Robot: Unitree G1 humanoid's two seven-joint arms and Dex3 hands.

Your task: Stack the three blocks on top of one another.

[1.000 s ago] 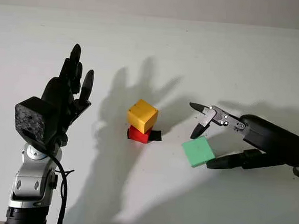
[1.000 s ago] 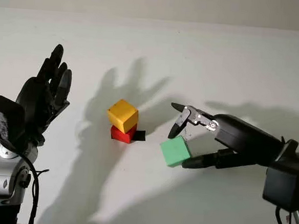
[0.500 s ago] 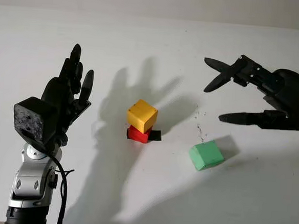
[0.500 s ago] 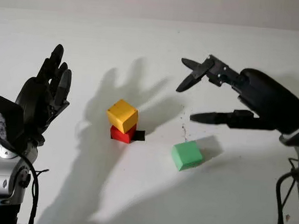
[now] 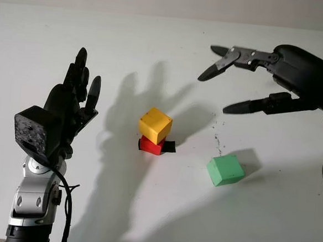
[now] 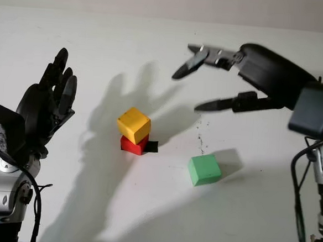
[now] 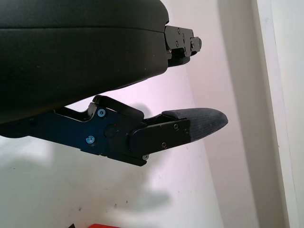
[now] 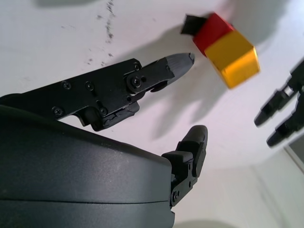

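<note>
**Two blocks stacked, green block loose on the bench, both hands empty**

From my station I record the yellow block (image 5: pixel 155 125) sitting on top of the red block (image 5: pixel 150 145) near the middle of the white bench (image 5: pixel 167 38). The yellow block is turned a little against the red one and overhangs it. A small black piece (image 5: pixel 169 146) lies on the bench against the red block's right side; I cannot tell what it is.

The green block (image 5: pixel 225 170) lies alone on the bench, to the right of the stack and somewhat nearer the robot, apart from both other blocks.

The right hand (image 5: pixel 247 77) is raised above the bench at the right, open and holding nothing. The green block lies below it and nearer the robot, well apart from its fingers (image 5: pixel 250 106). The stack lies to the left of this hand, also clear of it. In the right wrist view I see the red and yellow blocks beyond the fingertips (image 8: pixel 179 61), with no contact.

The left hand (image 5: pixel 74 101) stands upright at the left of the bench, open and empty, well apart from the stack, which is to its right
</note>
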